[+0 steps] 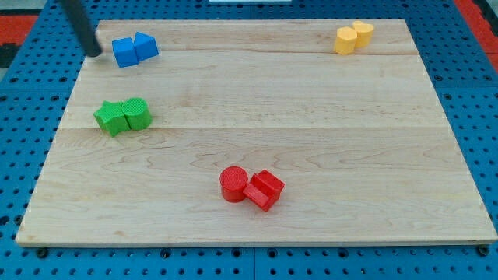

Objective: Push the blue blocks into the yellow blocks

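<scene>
My tip point(96, 53) is a bare rod end with no fingers to stand apart or together, so there is nothing to clamp; it rests on the bench point(257, 101) near the view's top left corner, just beside the blue blocks and to their left, apart from them by a narrow gap. The blue blocks are two pieces touching each other: a blue cube-like block point(124, 52) on the left and a blue wedge-like block point(145, 46) on the right. The yellow blocks point(352, 36) sit as a touching pair well apart from them, near the view's top right. I judge the blue pieces to be light, stiff plastic that will slide readily on the smooth wood, and likely to twist or split apart if pushed off-centre. The best contact is the cube's left face, low and central, so the push runs through both pieces toward the right. Green blocks point(123, 115) and red blocks point(251, 187) lie lower, clear of that line.
</scene>
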Tool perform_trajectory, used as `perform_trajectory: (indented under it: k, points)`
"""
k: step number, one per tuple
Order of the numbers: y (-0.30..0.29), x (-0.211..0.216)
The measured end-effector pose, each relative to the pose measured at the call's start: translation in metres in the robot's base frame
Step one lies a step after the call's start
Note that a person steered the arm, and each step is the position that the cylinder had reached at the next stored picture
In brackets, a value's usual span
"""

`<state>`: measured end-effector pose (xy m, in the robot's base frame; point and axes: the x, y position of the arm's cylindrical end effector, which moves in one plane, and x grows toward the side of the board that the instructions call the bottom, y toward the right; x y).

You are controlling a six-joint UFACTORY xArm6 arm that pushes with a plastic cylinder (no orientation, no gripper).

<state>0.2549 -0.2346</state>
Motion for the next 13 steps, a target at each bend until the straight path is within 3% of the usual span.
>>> perform_trajectory:
  k: [1,2,3,4,6,7,9,12,13]
  points:
    - [0.061,-0.024]
    - [0.077,-0.029]
    - [0.018,-0.02]
    - [-0.033,0.022]
    - [-0.046,0.067]
    - [-0.034,0.056]
    - [0.022,0.026]
    - [0.23,-0.03]
    - [0.264,-0.032]
